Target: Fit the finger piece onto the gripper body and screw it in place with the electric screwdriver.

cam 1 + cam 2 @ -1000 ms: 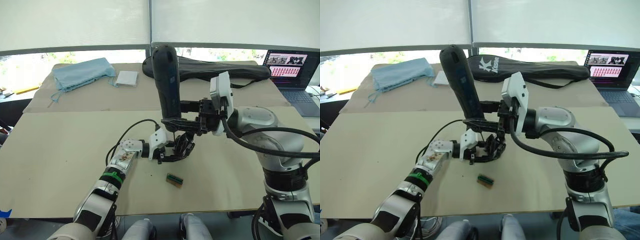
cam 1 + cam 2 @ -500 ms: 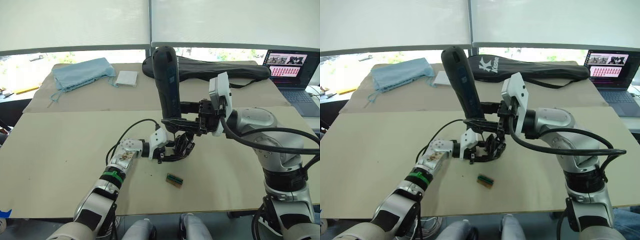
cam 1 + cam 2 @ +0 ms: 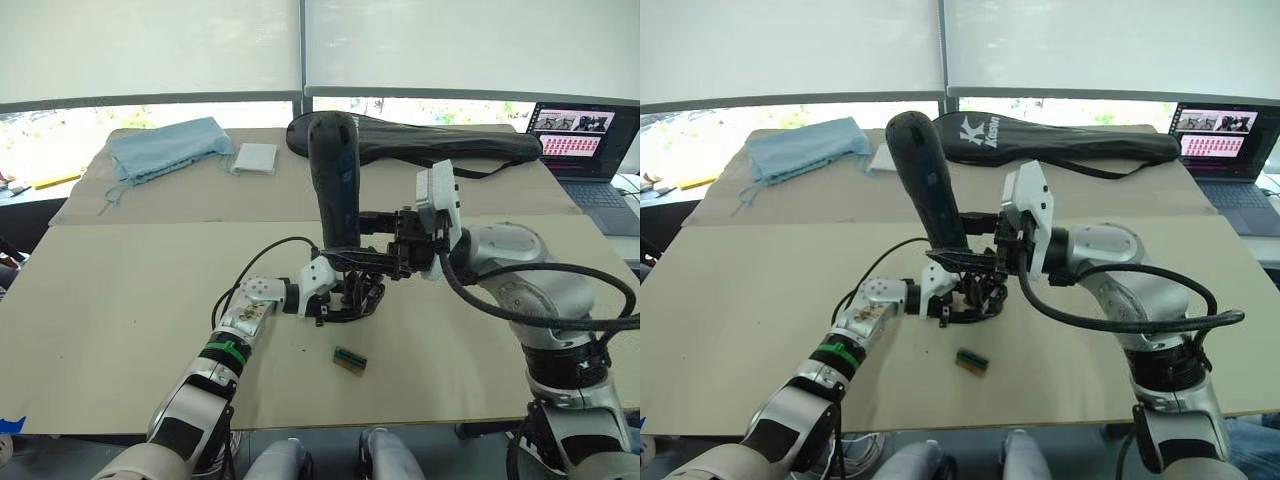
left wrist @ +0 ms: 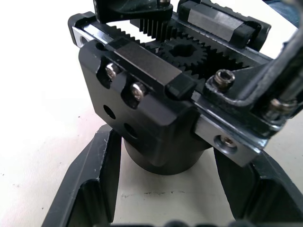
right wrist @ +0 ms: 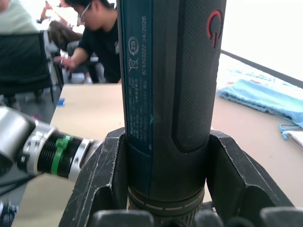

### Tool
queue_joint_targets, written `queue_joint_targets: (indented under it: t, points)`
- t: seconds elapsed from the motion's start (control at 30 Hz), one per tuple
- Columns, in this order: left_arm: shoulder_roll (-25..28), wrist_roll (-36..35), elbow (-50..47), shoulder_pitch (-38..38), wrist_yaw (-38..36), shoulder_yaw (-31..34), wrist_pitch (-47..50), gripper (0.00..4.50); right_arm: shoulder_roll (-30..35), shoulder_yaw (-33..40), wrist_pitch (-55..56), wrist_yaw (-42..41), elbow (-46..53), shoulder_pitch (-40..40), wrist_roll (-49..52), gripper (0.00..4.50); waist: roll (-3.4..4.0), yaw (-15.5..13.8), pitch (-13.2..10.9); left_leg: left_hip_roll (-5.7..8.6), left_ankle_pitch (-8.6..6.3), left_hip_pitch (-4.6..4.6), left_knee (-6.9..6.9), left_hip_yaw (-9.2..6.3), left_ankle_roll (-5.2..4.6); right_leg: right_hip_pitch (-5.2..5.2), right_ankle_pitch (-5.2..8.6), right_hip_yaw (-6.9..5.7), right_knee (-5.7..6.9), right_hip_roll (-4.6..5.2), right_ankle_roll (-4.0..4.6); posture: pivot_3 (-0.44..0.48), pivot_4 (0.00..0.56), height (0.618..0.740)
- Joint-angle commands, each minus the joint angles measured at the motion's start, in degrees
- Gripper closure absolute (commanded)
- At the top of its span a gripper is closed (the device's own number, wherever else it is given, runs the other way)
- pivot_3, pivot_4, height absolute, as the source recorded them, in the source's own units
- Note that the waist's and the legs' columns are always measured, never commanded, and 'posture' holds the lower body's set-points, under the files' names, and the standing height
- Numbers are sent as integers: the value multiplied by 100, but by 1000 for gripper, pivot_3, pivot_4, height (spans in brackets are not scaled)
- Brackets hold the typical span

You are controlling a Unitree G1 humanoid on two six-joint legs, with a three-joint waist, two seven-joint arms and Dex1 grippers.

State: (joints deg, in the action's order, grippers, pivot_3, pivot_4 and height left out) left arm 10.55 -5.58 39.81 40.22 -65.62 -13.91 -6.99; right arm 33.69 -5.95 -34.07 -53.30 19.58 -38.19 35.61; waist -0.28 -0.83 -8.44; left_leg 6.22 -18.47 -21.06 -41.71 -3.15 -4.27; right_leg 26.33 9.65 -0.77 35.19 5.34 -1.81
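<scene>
While your left gripper [image 3: 352, 300] clamps gripper body [image 4: 156, 127] from both sides at table [image 3: 120, 300] centre, note blocky black housing, toothed racks, gear, steel screw heads. Right gripper [image 3: 345, 255] squeezes electric screwdriver [image 3: 334, 180] near lower end: thick dark cylinder, textured grip, near upright above body. Small green-tan block [image 3: 348, 360] lies just beside.

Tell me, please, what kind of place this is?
Probably an office or lab workroom: a large beige table beneath wide windows with white roller blinds, an open laptop, and a seated person behind.
</scene>
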Motion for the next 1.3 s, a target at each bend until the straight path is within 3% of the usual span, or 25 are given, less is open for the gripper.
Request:
queue_joint_targets:
  t: [0.03,0.4,1.3]
  points:
    - [13,-111,-164,266,31,184,-71,2198,283,-222,-124,-35,-481,141,-500,2621,0,0,0,0,0,1,0,0,0,-1,0,1,-1,0,0,0,150,736]
    - [-43,-90,-79,297,1,150,-115,2198,554,-163,-420,-216,-437,-302,-319,2621,0,-1,0,-2,0,0,0,0,0,0,-2,4,-1,9,-2,0,150,736]
    - [-16,-78,-44,309,-71,144,-172,2198,557,-128,-403,-187,-394,-274,-304,2621,0,-2,0,-1,0,-1,0,0,0,0,-2,6,-3,12,-3,0,150,736]
